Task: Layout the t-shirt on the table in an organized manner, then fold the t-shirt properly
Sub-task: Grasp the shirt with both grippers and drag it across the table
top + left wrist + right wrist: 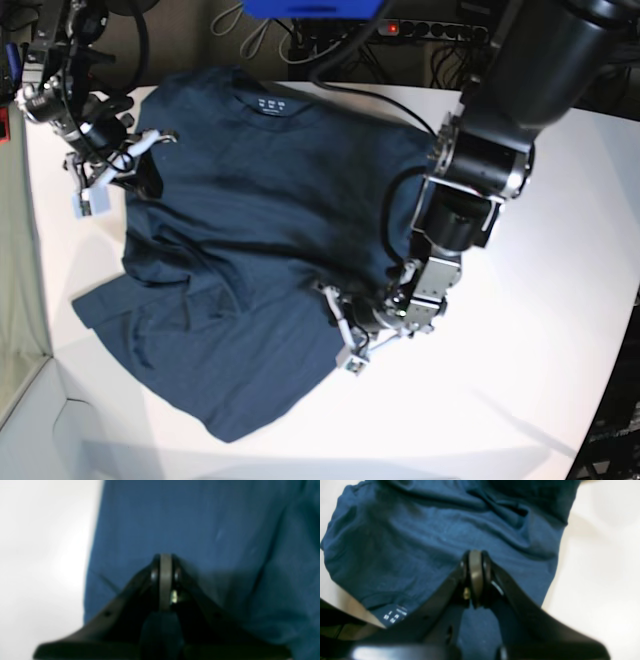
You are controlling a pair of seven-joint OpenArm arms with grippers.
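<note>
Table [560, 330]: white, curved at its near corners, largely covered by the garment.
T-shirt [250, 250]: navy, spread wrinkled across the table's middle, collar toward the far edge, hem toward the near edge.
Left gripper [345, 325]: jaws pressed together, set over the shirt's side edge.
Right gripper [135, 165]: jaws pressed together, set over the shoulder by the far corner.
Neck label [270, 103]: white print, seen inside the collar.

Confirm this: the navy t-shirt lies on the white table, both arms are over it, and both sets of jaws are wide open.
Not quite. The t-shirt does lie on the table with both arms over it, but both sets of jaws are shut, as the two wrist views show.
</note>
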